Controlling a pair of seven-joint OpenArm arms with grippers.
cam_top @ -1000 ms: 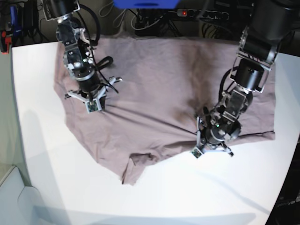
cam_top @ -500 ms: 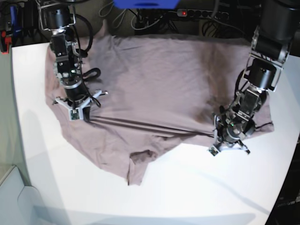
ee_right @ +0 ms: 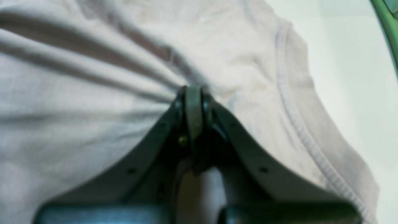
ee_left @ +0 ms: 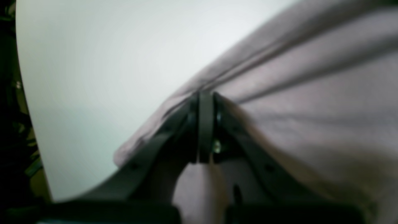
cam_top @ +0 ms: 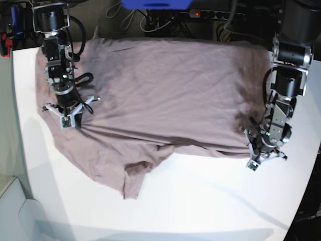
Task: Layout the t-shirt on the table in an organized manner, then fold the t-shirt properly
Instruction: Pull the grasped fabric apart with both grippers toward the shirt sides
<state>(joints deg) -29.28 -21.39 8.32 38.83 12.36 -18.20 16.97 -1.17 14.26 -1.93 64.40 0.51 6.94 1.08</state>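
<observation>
Shirt (cam_top: 170,95) spread on table (cam_top: 200,201), taut btwn arms. Left gripper (ee_left: 205,96) & right gripper (ee_right: 193,90) both clamped on fabric. Pull evenly, low; bottom flap needs flattening.

Both arms are built of black, rounded cylindrical segments stacked in a chain, with loops of black cable running alongside the joints. The right arm (cam_top: 57,60) carries a tiny green light on its mid segment; the left arm (cam_top: 286,75) has a similar green glow near its wrist. Each wrist ends in a pale, spidery bracket bearing a small square green-and-white marker. Seen from the wrist cameras, the jaws are dark grey-green, matte plastic, flaring into curved wings with small dark screw holes and a brass-coloured screw head near the centre.
</observation>
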